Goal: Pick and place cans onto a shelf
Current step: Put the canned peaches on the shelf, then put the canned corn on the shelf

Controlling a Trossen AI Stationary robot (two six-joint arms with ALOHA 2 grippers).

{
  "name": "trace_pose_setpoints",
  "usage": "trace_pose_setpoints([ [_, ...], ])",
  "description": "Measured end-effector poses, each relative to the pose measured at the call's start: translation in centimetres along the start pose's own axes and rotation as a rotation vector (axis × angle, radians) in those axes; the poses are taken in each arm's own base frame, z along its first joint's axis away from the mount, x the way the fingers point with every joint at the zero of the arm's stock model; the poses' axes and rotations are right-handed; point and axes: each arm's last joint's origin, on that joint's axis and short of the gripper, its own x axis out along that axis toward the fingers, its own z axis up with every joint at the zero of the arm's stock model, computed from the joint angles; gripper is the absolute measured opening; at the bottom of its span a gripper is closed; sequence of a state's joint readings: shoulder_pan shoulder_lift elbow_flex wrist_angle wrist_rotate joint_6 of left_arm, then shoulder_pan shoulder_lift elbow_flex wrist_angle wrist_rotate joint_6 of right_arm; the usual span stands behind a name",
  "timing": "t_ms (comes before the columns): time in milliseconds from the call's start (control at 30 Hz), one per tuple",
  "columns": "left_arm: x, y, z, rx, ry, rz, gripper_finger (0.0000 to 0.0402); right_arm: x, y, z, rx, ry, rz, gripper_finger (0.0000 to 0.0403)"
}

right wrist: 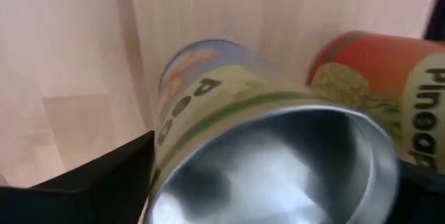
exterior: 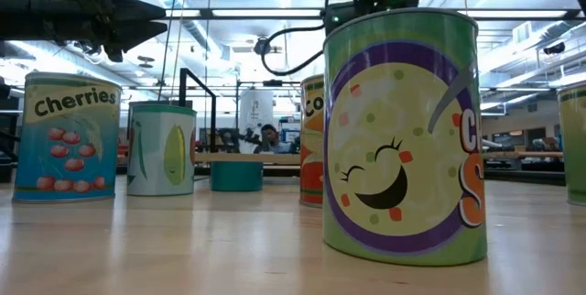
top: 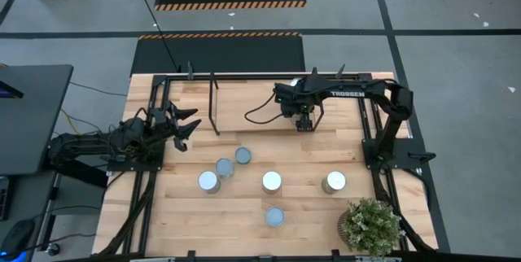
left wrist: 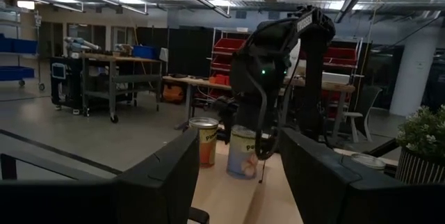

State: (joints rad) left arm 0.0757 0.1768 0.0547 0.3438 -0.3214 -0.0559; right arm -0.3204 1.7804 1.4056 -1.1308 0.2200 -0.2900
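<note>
High view: the right arm reaches in from the tabletop's right edge, its gripper [top: 304,122] pointing down near the far edge, fingers open around a can [right wrist: 271,147]. Left gripper [top: 184,125] waits, partly open, empty.

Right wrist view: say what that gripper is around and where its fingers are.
The right gripper is open around a can labelled "Pea", its fingers on opposite sides of the wall, near the silver end. The left gripper holds nothing.

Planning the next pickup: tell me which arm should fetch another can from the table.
Left. The left hand is open and empty, near the loose cans; the right hand is occupied around a can.
</note>
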Motion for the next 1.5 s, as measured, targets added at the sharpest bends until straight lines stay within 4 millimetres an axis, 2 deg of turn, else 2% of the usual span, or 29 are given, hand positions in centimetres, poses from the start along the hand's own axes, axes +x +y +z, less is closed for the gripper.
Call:
trace_pose_setpoints([
  [467,0.0,0.0,0.0,0.014,-0.002,0.0,0.0204,-3.2,0.1,0.0,0.042,0.036,-0.03,0.0399],
  [700,0.0,0.0,0.0,0.014,-0.002,0.0,0.0204,-5.9,-0.2,-0.2,0.1,0.05,-0.065,0.0399],
  [833,0.0,0.0,0.0,0.014,-0.002,0.0,0.0204,-7.6,0.3,0.2,0.095,0.006,-0.072,0.04],
  [967,0.0,0.0,0.0,0.014,-0.002,0.0,0.0204,-8.3,0.9,1.7,0.097,-0.128,-0.103,0.04],
  [1100,0.0,0.0,0.0,0.014,-0.002,0.0,0.0204,-7.4,1.3,3.4,0.095,-0.198,-0.189,0.04],
  [1367,0.0,0.0,0.0,0.008,0.0,0.0,0.0204,-3.2,2.6,4.8,0.005,0.013,-0.25,0.04],
  [1500,0.0,0.0,0.0,0.008,0.001,0.0,0.0204,-2.3,2.9,4.8,-0.009,0.091,-0.291,0.04],
])
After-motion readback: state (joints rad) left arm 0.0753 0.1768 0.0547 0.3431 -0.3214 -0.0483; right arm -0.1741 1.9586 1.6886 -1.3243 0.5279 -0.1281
